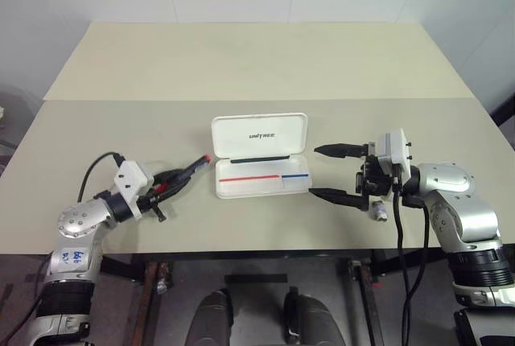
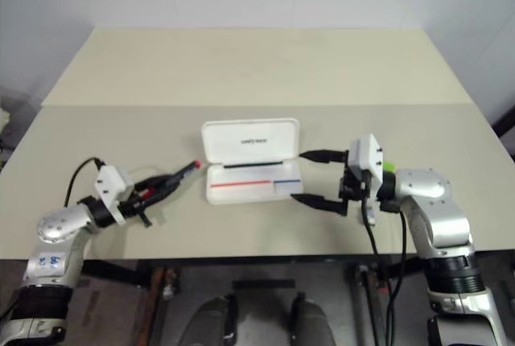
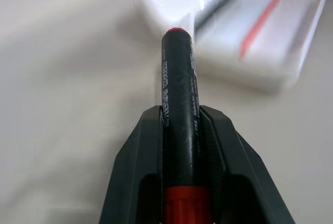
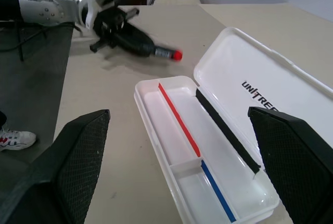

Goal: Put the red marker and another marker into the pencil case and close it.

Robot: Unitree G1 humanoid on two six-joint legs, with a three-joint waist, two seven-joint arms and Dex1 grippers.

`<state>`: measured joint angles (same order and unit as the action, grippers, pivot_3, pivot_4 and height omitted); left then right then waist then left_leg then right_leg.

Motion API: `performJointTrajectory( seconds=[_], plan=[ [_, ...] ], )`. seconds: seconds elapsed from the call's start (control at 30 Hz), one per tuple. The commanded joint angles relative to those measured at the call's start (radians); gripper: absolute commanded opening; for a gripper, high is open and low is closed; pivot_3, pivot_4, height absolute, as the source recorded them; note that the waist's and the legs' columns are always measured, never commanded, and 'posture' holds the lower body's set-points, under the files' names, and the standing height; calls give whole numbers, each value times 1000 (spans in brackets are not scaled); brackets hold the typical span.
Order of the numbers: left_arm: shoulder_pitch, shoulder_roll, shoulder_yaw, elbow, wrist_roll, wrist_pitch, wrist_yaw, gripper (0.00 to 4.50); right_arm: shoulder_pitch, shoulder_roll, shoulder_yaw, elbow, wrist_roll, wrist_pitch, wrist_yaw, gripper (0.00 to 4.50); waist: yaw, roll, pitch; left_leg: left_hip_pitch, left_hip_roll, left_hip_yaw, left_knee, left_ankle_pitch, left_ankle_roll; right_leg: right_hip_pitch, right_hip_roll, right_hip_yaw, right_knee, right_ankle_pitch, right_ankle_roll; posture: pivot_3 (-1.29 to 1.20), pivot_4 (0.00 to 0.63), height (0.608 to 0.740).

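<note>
**Red marker gripped, case open**

My left gripper [image 1: 165, 187], lower left of frame, clamps the slim black-barrelled red marker [image 1: 193, 168] mid-barrel; it looks light, stiff, slick. White hinged plastic pencil case [image 1: 259, 133] lies open at centre. My right gripper [image 1: 336, 172] spread wide, empty.

Bright, even light, faint shadows; the left wrist view's background is blurred.
</note>
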<state>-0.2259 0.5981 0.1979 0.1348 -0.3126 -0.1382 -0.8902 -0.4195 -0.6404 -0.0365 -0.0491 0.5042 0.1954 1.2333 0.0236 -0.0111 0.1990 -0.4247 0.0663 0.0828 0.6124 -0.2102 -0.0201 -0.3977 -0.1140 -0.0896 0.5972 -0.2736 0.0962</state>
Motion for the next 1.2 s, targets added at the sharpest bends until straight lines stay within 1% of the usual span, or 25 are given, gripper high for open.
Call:
performJointTrajectory(
  seconds=[0.03,0.17,0.23,0.37,0.53,0.7,0.8,0.9,1.03,1.1,1.13,1.2],
  plan=[
    [-34,24,4,-65,-16,-50,-31,640,8,4,-19,-37,16,-10,-11,4500,0,0,0,0,0,1,0,0,0,0,0,0,0,0,0,0,150,740],
    [-100,36,-65,-79,1,-46,-96,640,19,10,-21,-49,15,-13,-27,4500,1,0,0,0,0,6,1,-2,2,-2,0,0,1,-1,1,0,150,740],
    [-156,29,-118,-61,19,-51,-133,640,29,16,-31,-57,6,-26,-49,4500,2,0,0,1,0,7,2,-2,2,-2,0,2,1,0,2,0,150,740],
    [-301,-31,-225,52,98,-83,-143,640,52,15,-55,-80,1,-20,-103,4500,3,0,0,1,0,8,2,-2,2,-2,0,2,1,0,2,0,150,740],
    [-430,-115,-308,228,157,-163,-166,640,101,-5,-73,-128,-4,7,-157,4500,3,0,0,1,0,10,2,-3,2,-3,0,4,2,0,3,0,150,740],
    [-496,-161,-340,348,190,-212,-168,640,128,-14,-85,-158,-11,12,-191,4500,-1,-1,0,1,0,12,3,-3,2,-5,1,7,3,-1,3,0,150,740],
    [-558,-202,-383,477,261,-239,-145,640,194,-33,-129,-203,-6,8,-218,4500,10,-2,1,1,0,12,4,-3,3,-6,1,7,5,-1,4,0,150,740],
    [-595,-219,-380,566,276,-284,-136,640,240,-43,-162,-232,2,7,-235,4500,10,-2,1,-1,0,13,8,-5,5,-6,0,8,5,-1,4,0,150,740],
    [-635,-233,-378,653,300,-295,-118,640,294,-45,-191,-271,16,14,-252,4500,3,-3,1,-2,0,13,13,-8,7,-6,0,9,5,0,5,0,150,740],
    [-644,-246,-377,675,294,-293,-131,1375,315,-47,-198,-287,21,18,-254,4500,3,-3,1,-3,0,13,15,-9,8,-6,0,9,5,0,5,0,150,740],
    [-646,-250,-377,680,291,-289,-139,1601,320,-48,-200,-293,23,20,-255,4500,3,-3,1,-3,0,13,15,-10,8,-6,0,9,5,0,5,0,150,740],
    [-649,-258,-378,683,293,-291,-139,2278,326,-49,-203,-302,26,23,-258,4500,2,-3,1,-3,0,13,16,-10,8,-6,0,10,6,0,6,0,150,740]
  ],
)
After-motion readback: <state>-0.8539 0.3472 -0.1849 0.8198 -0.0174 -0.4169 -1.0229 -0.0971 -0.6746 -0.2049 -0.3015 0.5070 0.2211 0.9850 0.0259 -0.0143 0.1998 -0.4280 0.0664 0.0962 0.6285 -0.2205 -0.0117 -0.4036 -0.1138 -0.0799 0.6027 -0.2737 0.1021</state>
